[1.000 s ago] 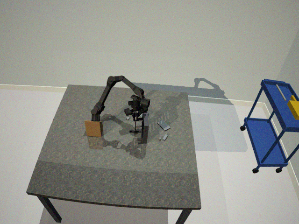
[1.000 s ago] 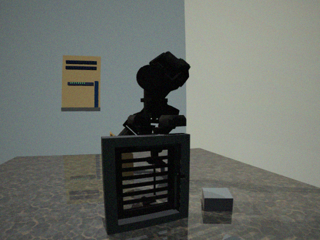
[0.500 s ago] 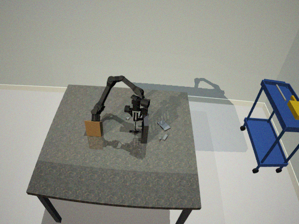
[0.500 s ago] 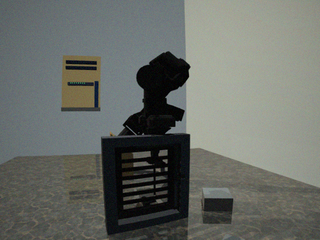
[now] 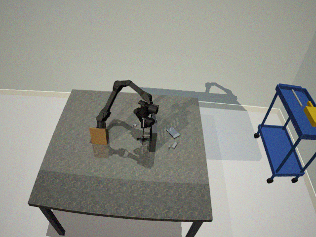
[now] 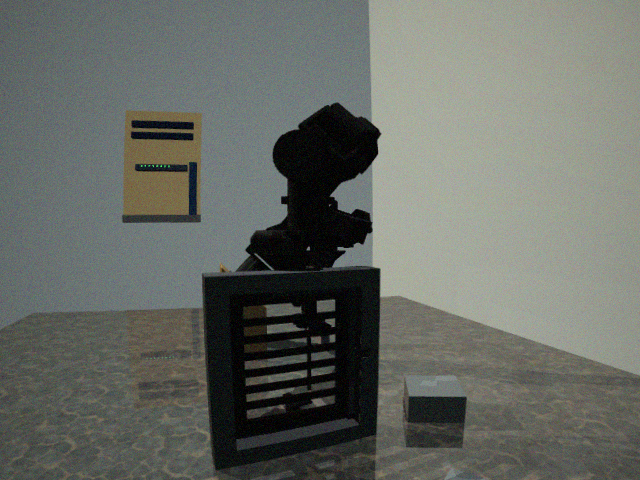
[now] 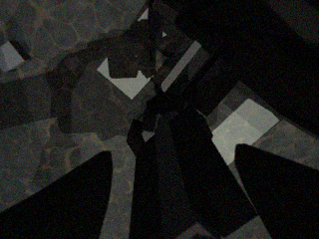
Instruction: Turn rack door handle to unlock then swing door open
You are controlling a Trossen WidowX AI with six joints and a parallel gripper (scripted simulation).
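The rack frame (image 5: 153,146) (image 6: 218,372) stands upright on the table (image 5: 114,196) (image 6: 77,423). Its slatted door (image 6: 289,370) fills the opening and looks shut or nearly shut in the exterior view. My gripper (image 7: 173,156) points down on the arm's side of the frame, close to it. Its two fingers stand well apart in the wrist view, and it is open. A dark bar-like shape lies between and beyond the fingertips; I cannot tell whether it is the handle. The arm and deep shadow hide the handle and its turn, and contact with it cannot be told.
A flat grey block (image 5: 173,133) and a small block (image 5: 174,144) lie right of the frame. A small pale cube (image 5: 135,125) lies on the arm's side. A grey box (image 6: 434,408) stands beside the frame. An orange panel (image 5: 98,136) stands by the arm's base.
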